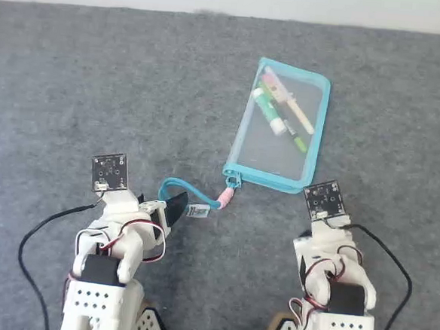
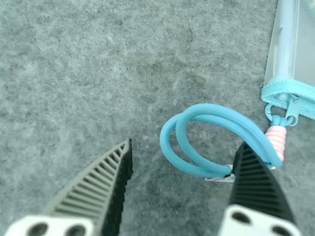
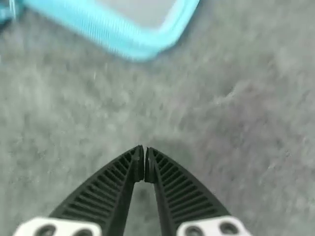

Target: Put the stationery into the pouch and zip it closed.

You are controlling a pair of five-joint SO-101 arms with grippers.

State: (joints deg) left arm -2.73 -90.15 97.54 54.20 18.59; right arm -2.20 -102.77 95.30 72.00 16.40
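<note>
Since pouch (image 1: 279,128) looks zipped | left gripper (image 2: 186,145) spread beside cord loop (image 2: 211,109) | right gripper (image 3: 143,150) pressed together | retreat without snagging.

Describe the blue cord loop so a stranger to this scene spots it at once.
Start at the clear, turquoise-edged pouch on the grey mat and find the zipper pull at its corner facing the left arm. A pink connector leads from there to the blue cord loop: a thin round curl on the mat, unlike the flat rectangular pouch.
</note>
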